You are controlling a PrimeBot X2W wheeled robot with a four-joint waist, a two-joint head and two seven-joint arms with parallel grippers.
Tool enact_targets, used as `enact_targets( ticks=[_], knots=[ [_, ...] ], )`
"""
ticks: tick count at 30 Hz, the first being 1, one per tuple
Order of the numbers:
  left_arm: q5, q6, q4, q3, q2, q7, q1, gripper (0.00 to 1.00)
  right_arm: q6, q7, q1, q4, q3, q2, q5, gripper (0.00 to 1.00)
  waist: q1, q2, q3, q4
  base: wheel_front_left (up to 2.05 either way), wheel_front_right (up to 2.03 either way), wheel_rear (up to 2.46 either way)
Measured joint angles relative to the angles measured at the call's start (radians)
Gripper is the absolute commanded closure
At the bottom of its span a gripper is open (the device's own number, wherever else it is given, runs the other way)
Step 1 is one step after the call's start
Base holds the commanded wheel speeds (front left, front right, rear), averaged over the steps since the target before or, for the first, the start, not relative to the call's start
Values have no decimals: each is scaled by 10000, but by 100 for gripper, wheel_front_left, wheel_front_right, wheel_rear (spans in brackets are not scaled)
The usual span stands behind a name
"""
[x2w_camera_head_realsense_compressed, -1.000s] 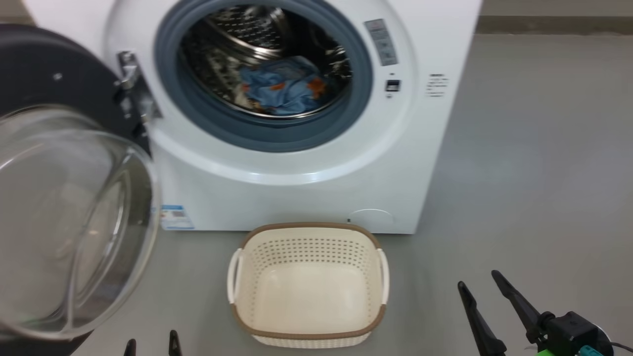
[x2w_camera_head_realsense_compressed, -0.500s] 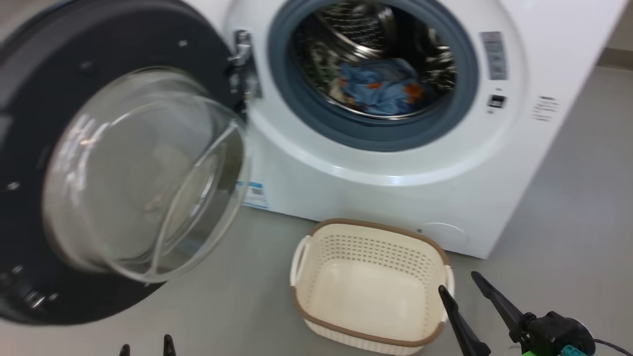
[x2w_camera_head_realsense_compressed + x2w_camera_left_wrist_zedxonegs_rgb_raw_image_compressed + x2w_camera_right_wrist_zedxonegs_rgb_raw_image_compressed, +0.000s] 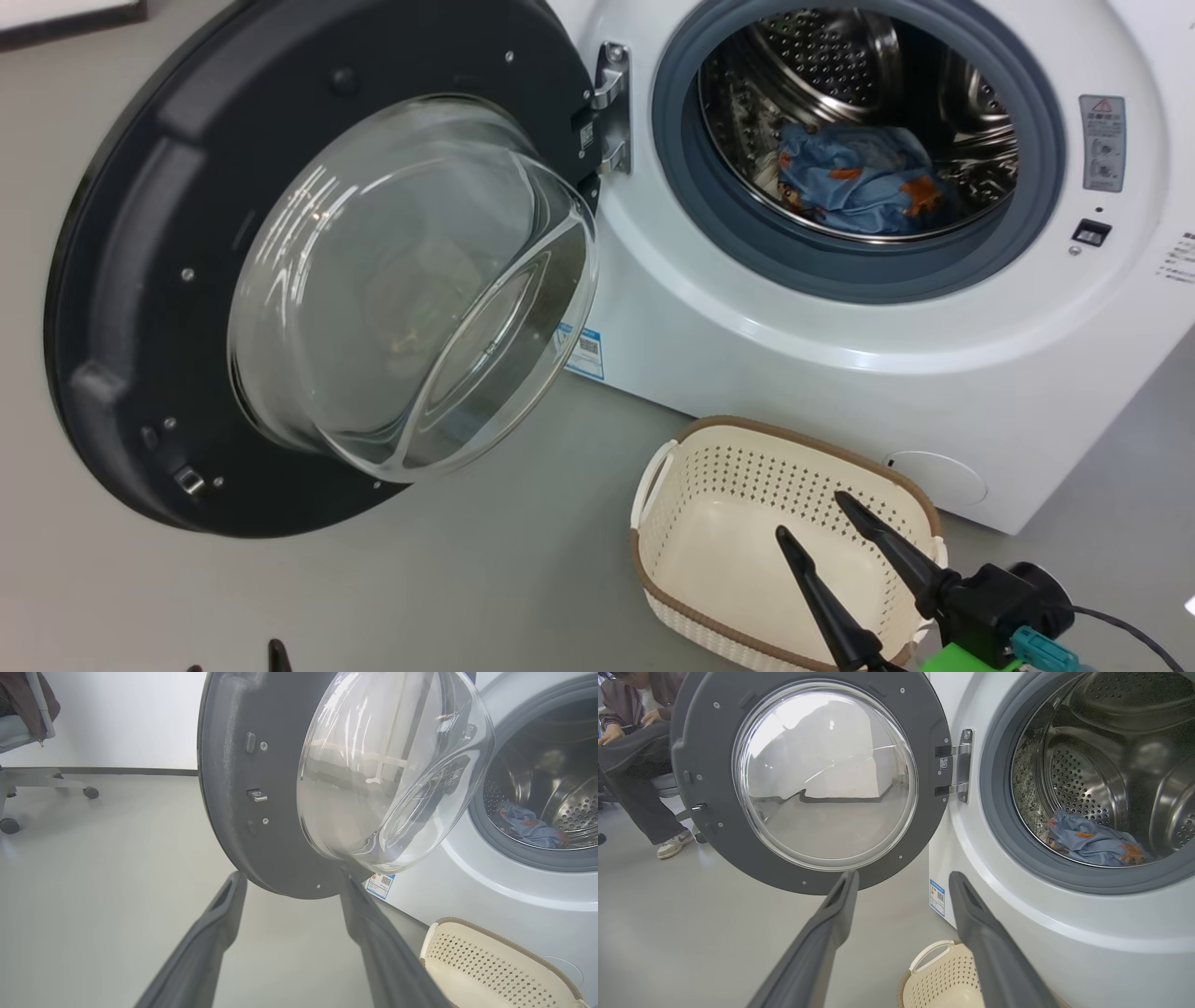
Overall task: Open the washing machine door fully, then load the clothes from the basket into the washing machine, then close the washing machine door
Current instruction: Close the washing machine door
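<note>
The washing machine door (image 3: 131, 243) stands swung wide open on the left, its dark inner face and glass bowl (image 3: 411, 280) toward me. Inside the drum of the white washing machine (image 3: 803, 364) lie the light-blue clothes (image 3: 864, 182). The cream basket (image 3: 784, 434) sits on the floor before the machine, nothing in it. My right gripper (image 3: 808, 514) hangs open above the basket, holding nothing. My left gripper (image 3: 233, 661) shows its tips at the bottom edge. In the left wrist view, the left gripper (image 3: 292, 877) stands open just below the door (image 3: 233, 788).
Grey floor (image 3: 467, 579) stretches left of and in front of the machine. A person (image 3: 635, 765) sits at the far left beyond the door, feet on the floor. A wheeled office chair (image 3: 28, 774) stands by the white wall.
The head camera has swung left, so door, machine and basket sit further right in the picture. My right gripper now shows over the basket rather than to its right.
</note>
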Motion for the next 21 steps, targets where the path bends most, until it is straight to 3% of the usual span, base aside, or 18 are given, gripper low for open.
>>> enact_targets(
  ticks=[4, 5, 7, 11, 21],
  knots=[
    [-132, 224, -236, 71, -4, 0, 109, 0, 0, 0, -204, 94, 203, -75, 27, 0, 0, 0, 128, 103, 0, 0, 0],
    [-314, 234, -268, 134, -4, 0, 129, 17, 0, 0, -210, 102, 230, -79, 54, 0, 0, 0, 145, 120, 0, 0, 0],
    [-1126, 316, -274, 384, -6, 0, 148, 100, 0, 0, -210, 123, 267, -79, 88, 0, 0, 0, 165, 141, 0, 0, 0],
    [-2631, 144, -272, 1555, -13, 0, 135, 100, 0, 0, -209, 144, 282, -77, 100, 0, 0, 0, 197, 154, 0, 0, 0],
    [-6922, -1588, 1384, 5125, 8, 123, -935, 100, 0, 0, -164, 174, 213, -10, 102, 0, 0, 0, 279, 111, 0, 0, 0]
  ],
)
